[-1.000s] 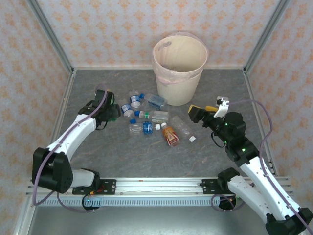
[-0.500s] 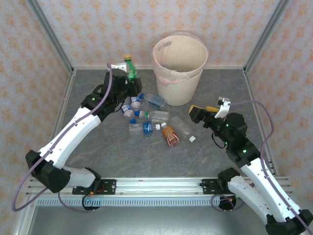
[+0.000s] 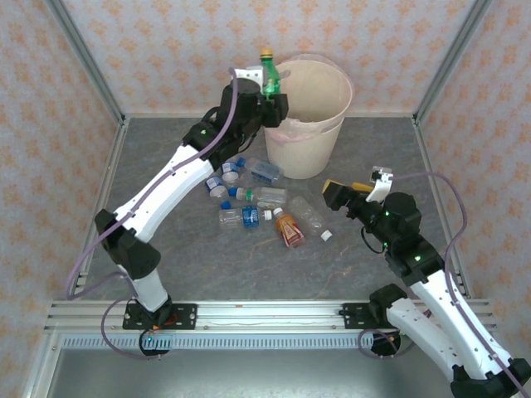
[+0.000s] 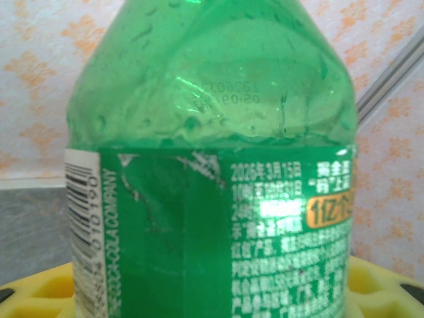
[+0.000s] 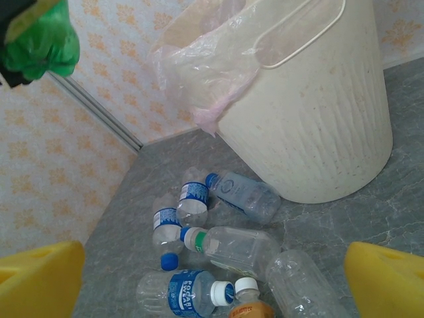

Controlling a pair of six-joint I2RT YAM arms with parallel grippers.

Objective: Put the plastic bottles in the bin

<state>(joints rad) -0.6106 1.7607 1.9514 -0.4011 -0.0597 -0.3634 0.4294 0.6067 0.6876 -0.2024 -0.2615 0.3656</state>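
Note:
My left gripper (image 3: 270, 98) is shut on a green bottle (image 3: 269, 73) with a yellow cap, held upright and high at the left rim of the bin (image 3: 303, 149). In the left wrist view the green bottle (image 4: 212, 165) sits between the yellow fingers (image 4: 40, 295). Several plastic bottles lie on the table in front of the bin: blue-labelled clear ones (image 3: 214, 184), a blue-tinted one (image 3: 265, 172), a large clear one (image 5: 245, 248) and an orange one (image 3: 289, 229). My right gripper (image 3: 344, 189) hovers open to the right of the pile, with nothing between its fingers (image 5: 40, 281).
The cream bin (image 5: 318, 119) has a pale pink liner (image 5: 205, 66) hanging over its rim. A white cap (image 3: 326, 235) sits on the end of the clear bottle (image 3: 311, 214). Patterned walls close in the grey table (image 3: 249, 265) on three sides.
My left arm has lifted the green bottle from the table's left side, up and to the right, as far as the bin's left rim. The right arm has barely moved.

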